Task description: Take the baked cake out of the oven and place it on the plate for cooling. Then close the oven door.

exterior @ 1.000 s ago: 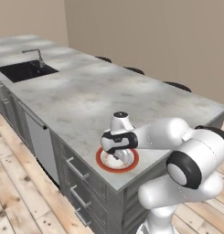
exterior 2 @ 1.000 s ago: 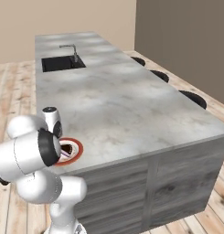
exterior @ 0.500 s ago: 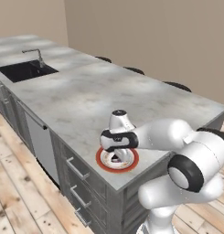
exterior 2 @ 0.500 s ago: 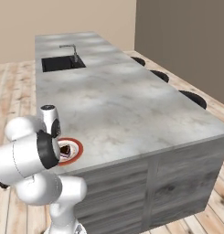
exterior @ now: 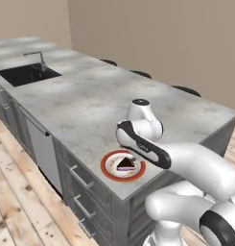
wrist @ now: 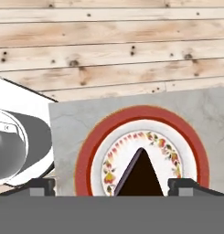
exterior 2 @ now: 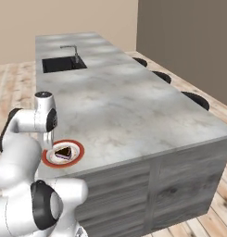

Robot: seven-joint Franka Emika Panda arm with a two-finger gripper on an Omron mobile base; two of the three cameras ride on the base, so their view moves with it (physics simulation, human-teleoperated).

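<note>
Lay on the plate (wrist: 141, 119): one dark wedge of cake (wrist: 140, 176), point toward 12 o'clock in the hand view, resting on the white centre inside a ring of small red and yellow flowers. Sat at the near corner of the grey worktop (exterior: 85, 103), plate (exterior: 123, 166) close to the edge above the drawer fronts (exterior: 83, 185); from the right base view, plate (exterior 2: 63, 153) at about 8 o'clock of the slab, cake (exterior 2: 63, 152) a small dark slice with a pale band along its side. Hung just above the plate, hand (wrist: 111, 186) spread wide, one dark tip at 7 o'clock and the other at 5 o'clock of the hand view, cake between them and touched by neither, nothing gripped. Sunk into the far end of the worktop, a black sink (exterior: 27, 74) with a tap (exterior: 38, 57) behind it; contents of the basin too dark to make out. Half hidden behind the far long edge, three dark round stool seats (exterior 2: 196, 99), only their tops showing. Covered by the white wrist in the left base view, the fingertips. Cut off along the bottom of the hand view, the broad back of the cake and the near rim. Below the worktop, pale plank floor (wrist: 109, 41).
</note>
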